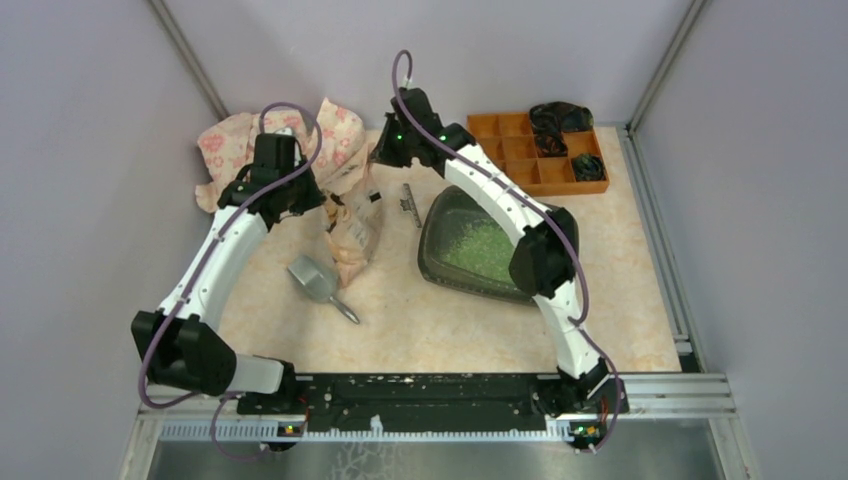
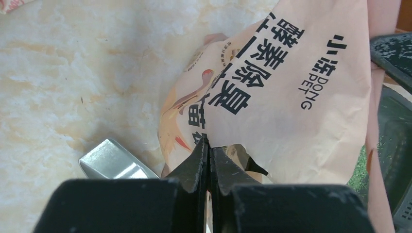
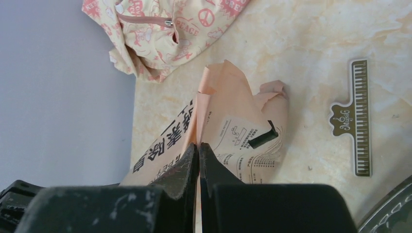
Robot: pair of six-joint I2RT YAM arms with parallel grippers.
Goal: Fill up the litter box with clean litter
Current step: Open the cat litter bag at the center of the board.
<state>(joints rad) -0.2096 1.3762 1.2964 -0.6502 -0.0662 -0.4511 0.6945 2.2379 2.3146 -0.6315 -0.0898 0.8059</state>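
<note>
Litter box (image 1: 432, 262): flat on the worktop (image 1: 420, 330), right of centre, partly under the right forearm. It sits skewed to the worktop edges. We read its long axis as running far-left to near-right, but the arm hides its right end. Green litter (image 1: 478, 245) covers the part of the floor that shows.

Paper bag (image 1: 350, 240): left of the box and apart from it in the top view. Its long axis runs roughly far to near, with the printed side up. The end seen from the right wrist is crumpled.

Left hand (image 2: 209, 145): fingers pressed together, pinching a fold of the bag. The scoop (image 2: 111, 160) lies just beside it on the worktop.

Right hand (image 3: 198, 145): fingers pressed together, with a strip of bag paper between them.

Also noted: a keyboard-print clip (image 3: 357, 121) between bag and box, a patterned cloth (image 1: 230, 145) at the far left, and an orange organiser (image 1: 500, 150) at the far right.
</note>
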